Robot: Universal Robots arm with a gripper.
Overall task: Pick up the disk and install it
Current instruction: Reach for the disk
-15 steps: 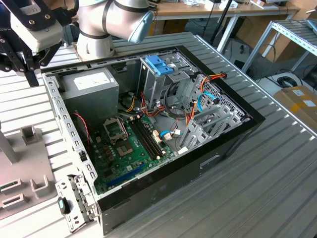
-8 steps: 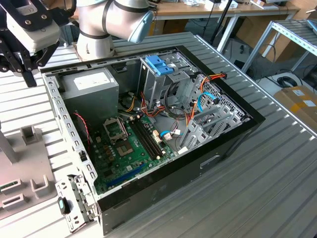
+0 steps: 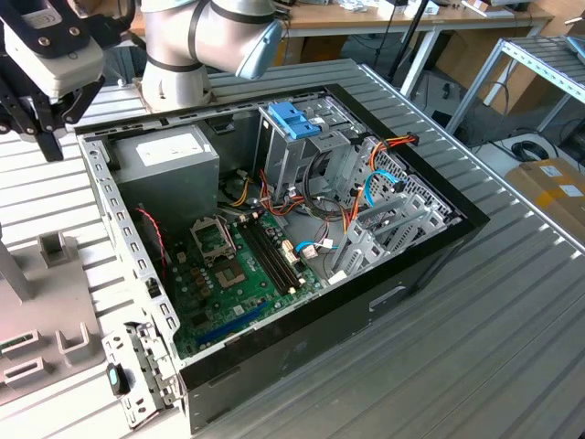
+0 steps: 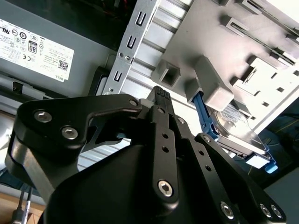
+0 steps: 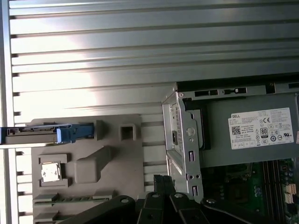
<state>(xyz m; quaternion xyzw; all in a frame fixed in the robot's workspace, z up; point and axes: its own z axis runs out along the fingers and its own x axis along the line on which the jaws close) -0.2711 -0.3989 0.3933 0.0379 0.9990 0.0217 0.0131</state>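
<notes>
Blue-railed disk (image 5: 42, 134) in grey fixture (image 5: 117, 158)

Clearances as I see them. Bare ribbed table (image 5: 140, 46) lies open beside the grey fixture plate (image 5: 135, 163). On the plate, a raised block (image 5: 99, 130) stands at the end of the disk (image 5: 42, 134), which is set on edge. The case's perforated side wall (image 3: 114, 206) rises between plate and interior. Inside, the power supply (image 3: 164, 174), drive cage (image 3: 274, 160) and cable loops (image 3: 370, 187) crowd the far end. The motherboard (image 3: 228, 274) lies low, with open room above it.

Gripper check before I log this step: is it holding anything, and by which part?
Nothing is held: the gripper is empty, and the disk rests on the grey fixture.
</notes>
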